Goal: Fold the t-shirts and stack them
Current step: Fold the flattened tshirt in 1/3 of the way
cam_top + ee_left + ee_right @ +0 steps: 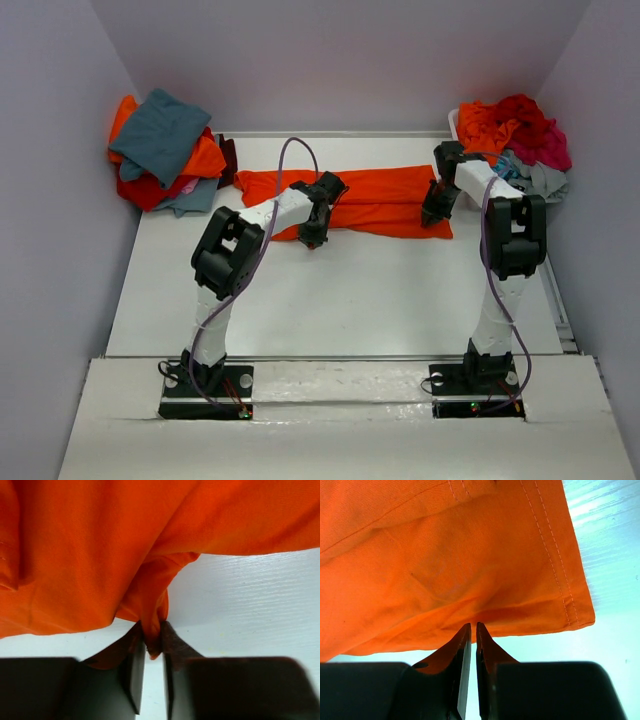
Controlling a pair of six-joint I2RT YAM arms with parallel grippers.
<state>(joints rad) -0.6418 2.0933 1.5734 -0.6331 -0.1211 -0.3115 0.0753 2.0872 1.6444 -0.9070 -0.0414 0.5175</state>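
Bin (pixel 453 121) mostly under heaped t-shirts (pixel 515 132)

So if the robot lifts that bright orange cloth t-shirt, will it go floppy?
Probably floppy: the bright orange cloth t-shirt bunches into folds where the left gripper pinches it. Likely light too: it looks thin where the right gripper nips its edge.

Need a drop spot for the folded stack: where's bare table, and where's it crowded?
Biggest bare patch: table between left arm and right arm, nearer than the orange t-shirt. Thin free strip between that shirt and the back wall. Crowded: shirt pile far left, heaped bin far right.
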